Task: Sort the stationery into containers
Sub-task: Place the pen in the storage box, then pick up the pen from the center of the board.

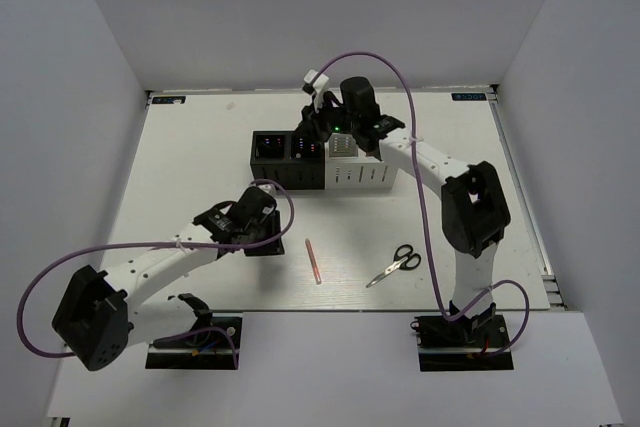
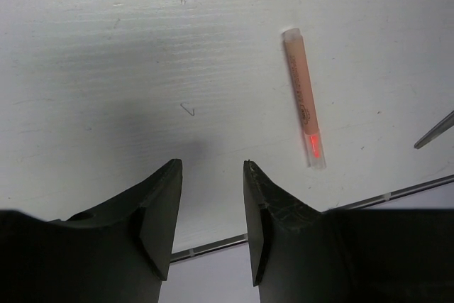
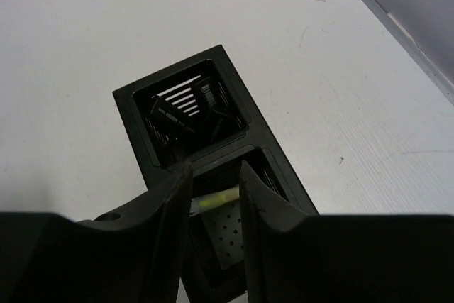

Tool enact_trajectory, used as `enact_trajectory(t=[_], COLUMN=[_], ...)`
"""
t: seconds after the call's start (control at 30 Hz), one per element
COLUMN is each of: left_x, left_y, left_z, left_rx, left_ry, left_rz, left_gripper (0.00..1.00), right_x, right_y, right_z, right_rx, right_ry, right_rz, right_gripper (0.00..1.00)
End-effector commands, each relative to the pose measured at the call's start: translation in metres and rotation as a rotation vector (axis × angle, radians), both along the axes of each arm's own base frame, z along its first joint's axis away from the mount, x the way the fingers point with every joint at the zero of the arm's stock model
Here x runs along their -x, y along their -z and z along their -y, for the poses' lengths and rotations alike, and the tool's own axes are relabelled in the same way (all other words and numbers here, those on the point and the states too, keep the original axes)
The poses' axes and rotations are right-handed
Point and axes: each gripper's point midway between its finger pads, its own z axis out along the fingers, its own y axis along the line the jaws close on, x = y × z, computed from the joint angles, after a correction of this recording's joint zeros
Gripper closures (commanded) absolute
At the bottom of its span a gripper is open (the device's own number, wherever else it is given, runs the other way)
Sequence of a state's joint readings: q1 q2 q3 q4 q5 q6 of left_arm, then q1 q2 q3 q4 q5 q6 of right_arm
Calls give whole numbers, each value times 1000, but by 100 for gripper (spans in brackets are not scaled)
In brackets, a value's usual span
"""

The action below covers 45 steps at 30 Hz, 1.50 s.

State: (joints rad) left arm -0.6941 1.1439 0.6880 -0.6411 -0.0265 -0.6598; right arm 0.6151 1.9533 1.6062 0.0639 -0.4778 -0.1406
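Left hand (image 2: 211, 172), half open and empty, is hovering over the bench (image 2: 106, 47); the tube (image 2: 303, 97) is lying upper right of it, long axis running nearly top to bottom.

You've got no readable text here: the pink tube (image 2: 303, 97) carries a line of print and a small oval mark on its barrel, too blurred to read, and the left sticker (image 1: 165, 100) and right sticker (image 1: 470, 96) at the counter's (image 1: 190, 177) far corners are too small.
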Motion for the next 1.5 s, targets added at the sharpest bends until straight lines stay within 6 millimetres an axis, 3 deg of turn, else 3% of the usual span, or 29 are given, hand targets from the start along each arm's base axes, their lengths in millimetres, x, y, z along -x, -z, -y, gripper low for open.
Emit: enact_trajectory(t=[0.0,0.13,0.17,0.2,0.23,0.27,0.3,0.33,0.4,0.43,0.47,0.5,0.53,0.57,0.6,0.63,0.67,0.7,0.73,0.77,0.9,1.3,1.47], left_x=[-14,-17,-16,-20,-22,-23,-25,-30,-32,-35,-38,-41,-43,-44,-49,-51,-49,-55,-56,-57,-54,-37,-32], left_y=[-18,-17,-17,-17,-16,-14,-13,-17,-12,-6,-5,-13,0,2,-2,7,10,12,15,16,28,53,63], left_z=[16,25,30,34,37,40,43,47,52,58,58,63,61,58,64,65,63,67,69,70,74,81,81], left_rx=[38,34,39,34,33,15,7,5,-24,-43,-68,-74,-116,-147,-143,-176,-199,-204,-220,-234,-247,-293,-309], left_ry=[4,15,28,26,28,31,20,13,-6,-13,-30,-34,-88,-109,-117,-165,-175,-209,-226,-236,-264,-306,-317], left_rz=[55,55,59,53,55,55,43,55,30,6,12,9,-23,-32,-27,-61,-73,-73,-92,-100,-134,-172,-172], left_gripper=[49,58,59,61,61,62,64,64,64,64,64,64,62,62,62,62,62,62,60,59,54,54,60], right_x=[-5,5,6,11,2,-1,-6,4,14,30,42,57,68,93,104,118,134,142,150,160,174,175,174], right_y=[-14,-34,-37,-62,-51,-54,-77,-57,-57,-26,-29,1,-2,30,37,22,50,53,39,53,48,54,53], right_z=[3,16,22,32,53,64,90,106,135,152,161,174,182,198,201,204,214,215,217,221,229,235,239], right_rx=[-26,-27,-14,-27,47,69,81,170,223,320,324,380,371,413,406,362,399,387,344,357,330,298,285], right_ry=[-1,9,27,53,170,230,355,382,434,427,424,419,425,413,404,397,388,384,380,376,383,412,424], right_rz=[59,106,102,141,105,104,142,79,71,1,-7,-75,-78,-145,-174,-152,-211,-231,-199,-235,-232,-247,-244], right_gripper=[64,65,70,80,100,100,100,100,100,100,80,71,66,66,68,71,73,73,73,73,73,73,73])
